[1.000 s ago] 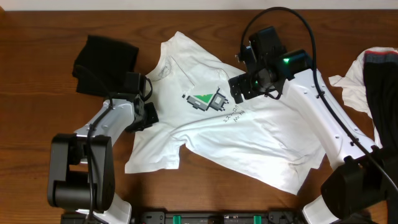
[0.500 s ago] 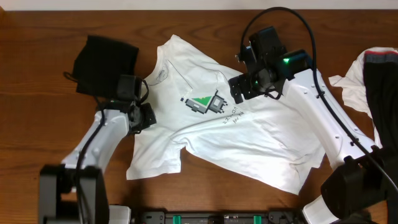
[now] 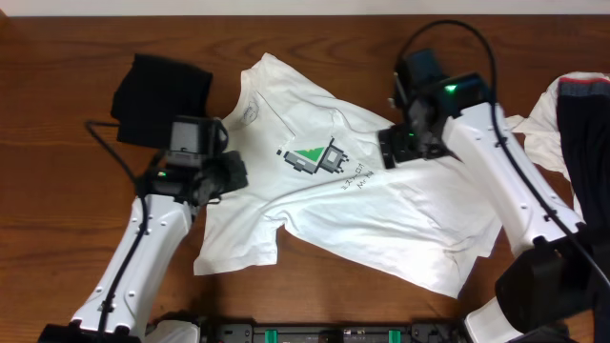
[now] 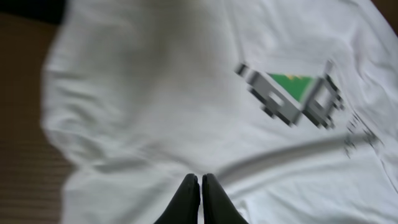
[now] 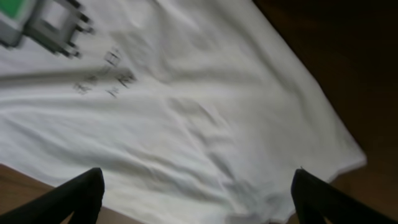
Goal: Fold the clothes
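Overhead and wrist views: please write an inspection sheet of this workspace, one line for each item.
Surface: brown wooden table, no spills seen.
Job's things: large white T-shirt with pixel print spread crumpled in the centre; black garment at far left; white-and-dark garment at the right edge.
Clutter: nothing seen.
Tools: left tool shut, over the T-shirt; right tool open above it.
Cables: black cable loop arching above the right tool; thin black cable below the black garment.
Surroundings: pale strip along the far edge.
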`<state>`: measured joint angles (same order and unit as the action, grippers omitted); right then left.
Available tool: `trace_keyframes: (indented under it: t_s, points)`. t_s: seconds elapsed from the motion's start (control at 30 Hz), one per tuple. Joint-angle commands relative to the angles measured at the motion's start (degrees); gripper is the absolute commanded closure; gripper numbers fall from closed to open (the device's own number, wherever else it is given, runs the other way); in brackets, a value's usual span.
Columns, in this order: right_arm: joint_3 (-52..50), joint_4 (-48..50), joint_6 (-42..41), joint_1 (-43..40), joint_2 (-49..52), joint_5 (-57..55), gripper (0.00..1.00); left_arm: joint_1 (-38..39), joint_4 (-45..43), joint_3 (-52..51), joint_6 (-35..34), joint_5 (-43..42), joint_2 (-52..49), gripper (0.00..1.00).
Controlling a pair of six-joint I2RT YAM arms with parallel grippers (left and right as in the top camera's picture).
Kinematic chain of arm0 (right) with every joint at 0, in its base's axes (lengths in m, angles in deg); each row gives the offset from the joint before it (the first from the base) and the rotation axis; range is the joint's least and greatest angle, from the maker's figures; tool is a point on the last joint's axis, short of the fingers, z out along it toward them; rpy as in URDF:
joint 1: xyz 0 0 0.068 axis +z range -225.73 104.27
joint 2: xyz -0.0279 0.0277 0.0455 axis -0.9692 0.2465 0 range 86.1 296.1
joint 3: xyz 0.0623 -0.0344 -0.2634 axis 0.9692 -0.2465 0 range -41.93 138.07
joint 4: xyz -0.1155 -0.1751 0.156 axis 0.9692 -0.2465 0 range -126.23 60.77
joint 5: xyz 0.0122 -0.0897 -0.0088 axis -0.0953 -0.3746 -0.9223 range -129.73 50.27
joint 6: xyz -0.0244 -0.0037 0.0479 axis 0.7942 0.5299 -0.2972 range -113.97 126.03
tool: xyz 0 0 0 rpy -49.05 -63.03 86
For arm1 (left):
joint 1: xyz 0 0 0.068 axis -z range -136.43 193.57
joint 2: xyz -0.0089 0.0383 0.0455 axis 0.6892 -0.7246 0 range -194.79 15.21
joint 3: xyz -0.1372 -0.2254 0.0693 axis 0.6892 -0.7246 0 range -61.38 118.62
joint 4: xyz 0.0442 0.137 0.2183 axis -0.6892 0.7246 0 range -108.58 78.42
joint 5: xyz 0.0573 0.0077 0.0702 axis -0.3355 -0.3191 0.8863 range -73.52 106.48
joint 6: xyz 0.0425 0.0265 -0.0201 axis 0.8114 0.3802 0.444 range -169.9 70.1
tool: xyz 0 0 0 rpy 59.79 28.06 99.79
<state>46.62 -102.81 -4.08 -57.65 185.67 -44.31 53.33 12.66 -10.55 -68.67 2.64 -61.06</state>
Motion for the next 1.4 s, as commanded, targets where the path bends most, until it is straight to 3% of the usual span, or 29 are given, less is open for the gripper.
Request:
trace_keyframes:
  t_s: [0.0,0.13,0.3,0.37,0.43,0.47,0.5,0.6,0.77,0.93,1.3,1.37]
  points:
    - [0.3,-3.8,-5.6,-2.4,-2.6,-2.1,0.15,3.5,0.2,-0.2,1.0,-1.4,0.7,0.92]
    - [-0.8,-6.9,-8.4,-5.4,-2.6,-2.1,0.54,6.8,0.2,-0.3,0.5,3.6,0.7,0.9]
    - [-6.6,-6.4,-9.8,-9.4,-2.6,0.2,0.65,8.0,2.4,-0.3,-1.7,4.2,0.7,0.83]
    - [-10.0,-4.5,-8.3,-10.3,-2.6,2.4,0.66,8.0,3.8,-0.3,-1.7,4.2,0.7,0.67]
    - [-12.3,-3.1,-5.4,-10.4,-2.6,3.0,0.62,8.0,5.0,-0.3,-1.7,4.2,0.7,0.43]
    - [-13.3,-2.7,-4.1,-10.3,-2.6,2.9,0.6,8.0,5.6,-0.3,-1.7,4.2,0.7,0.18]
    - [-14.0,-2.5,-3.0,-10.2,-2.6,2.9,0.58,8.0,6.1,-0.3,-1.7,4.2,0.7,0.02]
    - [-16.1,-2.1,-1.5,-9.8,-2.6,2.9,0.5,8.0,6.3,-0.3,-1.7,4.2,0.7,0.02]
    - [-20.8,1.6,-0.9,-8.6,-2.6,2.9,0.47,8.0,6.3,-0.3,-1.7,4.2,0.7,0.02]
    - [-26.7,7.7,0.1,-8.4,-2.6,2.9,0.55,8.0,6.3,-0.3,-2.5,3.8,0.7,0.02]
    - [-34.4,17.1,3.6,-8.3,-2.6,2.4,0.54,8.0,6.3,-0.3,-3.0,3.8,0.7,0.02]
    - [-36.1,19.1,4.9,-8.3,-2.5,2.4,0.58,8.0,6.3,-0.3,-3.0,3.9,0.7,0.02]
